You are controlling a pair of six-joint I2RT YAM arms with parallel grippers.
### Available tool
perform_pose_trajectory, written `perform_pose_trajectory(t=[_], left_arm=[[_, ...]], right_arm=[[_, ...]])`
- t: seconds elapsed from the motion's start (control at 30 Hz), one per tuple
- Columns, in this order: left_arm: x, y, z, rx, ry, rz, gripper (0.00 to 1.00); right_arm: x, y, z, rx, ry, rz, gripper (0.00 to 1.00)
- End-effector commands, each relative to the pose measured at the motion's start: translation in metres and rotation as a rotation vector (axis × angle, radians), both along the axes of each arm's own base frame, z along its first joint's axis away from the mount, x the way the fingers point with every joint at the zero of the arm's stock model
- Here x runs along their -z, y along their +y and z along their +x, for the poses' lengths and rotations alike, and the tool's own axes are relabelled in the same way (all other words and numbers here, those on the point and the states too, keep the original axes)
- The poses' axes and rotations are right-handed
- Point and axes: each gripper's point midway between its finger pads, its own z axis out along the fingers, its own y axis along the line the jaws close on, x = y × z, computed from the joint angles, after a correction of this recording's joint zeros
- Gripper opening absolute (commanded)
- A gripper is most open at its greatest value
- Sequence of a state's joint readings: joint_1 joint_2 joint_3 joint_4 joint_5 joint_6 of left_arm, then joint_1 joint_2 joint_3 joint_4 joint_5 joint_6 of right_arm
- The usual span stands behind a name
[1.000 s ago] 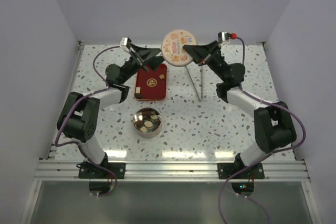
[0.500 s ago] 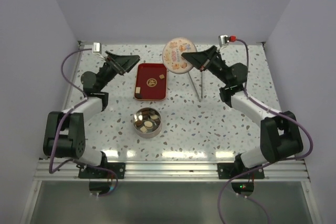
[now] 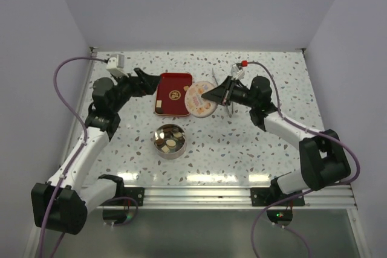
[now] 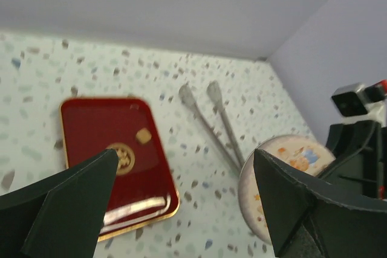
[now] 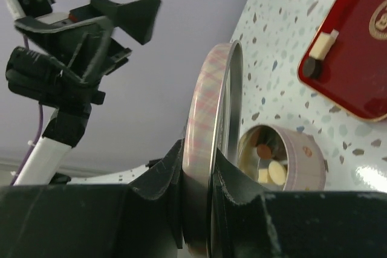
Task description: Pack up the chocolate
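- The right gripper (image 5: 198, 161) pinched the lid (image 5: 202, 95) on edge between its fingers.
- The left gripper (image 4: 185, 155) gaped empty, a chocolate piece (image 4: 144, 135) beyond its fingertips.

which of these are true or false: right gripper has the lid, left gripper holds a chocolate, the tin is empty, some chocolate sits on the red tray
The right gripper clamps the lid by its rim. True.
The left gripper holds a chocolate. False: its fingers are spread wide with nothing between them.
The tin is empty. False: it holds several chocolate pieces.
Some chocolate sits on the red tray. True: a dark piece and a pale one lie near its edge.
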State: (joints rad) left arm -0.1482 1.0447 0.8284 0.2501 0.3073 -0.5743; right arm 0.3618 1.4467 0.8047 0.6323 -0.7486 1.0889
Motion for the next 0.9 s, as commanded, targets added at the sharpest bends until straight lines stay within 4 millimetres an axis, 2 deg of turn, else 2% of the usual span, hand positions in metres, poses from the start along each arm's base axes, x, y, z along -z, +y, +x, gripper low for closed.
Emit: perform_pose_trajectory(t=[0.0,0.07,0.23,0.43,0.6,0.67,0.77,0.87], left_arm=[[0.091,0.007,-0.014,-0.056,0.260,0.156,1.00],[0.111,0.008,-0.024,-0.053,0.335,0.168,1.00],[0.128,0.006,-0.043,-0.032,0.402,0.171,1.00],[0.160,-0.012,-0.074,0.068,0.480,0.111,1.00],[0.162,-0.014,-0.088,0.104,0.474,0.103,1.00],[0.168,-0.014,-0.094,0.109,0.505,0.100,1.00],[0.179,-0.013,-0.103,0.109,0.541,0.096,1.00],[0.184,-0.014,-0.111,0.115,0.553,0.078,1.00]], right_arm=[[0.013,0.013,-0.022,-0.099,0.020,-0.024,0.15],[0.016,0.020,-0.028,-0.122,0.034,-0.021,0.14],[0.036,0.034,-0.035,-0.170,0.112,0.022,0.14],[0.057,0.040,-0.039,-0.186,0.160,0.053,0.14],[0.072,0.046,-0.043,-0.206,0.194,0.052,0.13],[0.080,0.048,-0.044,-0.213,0.231,0.064,0.13],[0.076,0.052,-0.047,-0.233,0.240,0.105,0.13],[0.089,0.055,-0.050,-0.238,0.275,0.097,0.13]])
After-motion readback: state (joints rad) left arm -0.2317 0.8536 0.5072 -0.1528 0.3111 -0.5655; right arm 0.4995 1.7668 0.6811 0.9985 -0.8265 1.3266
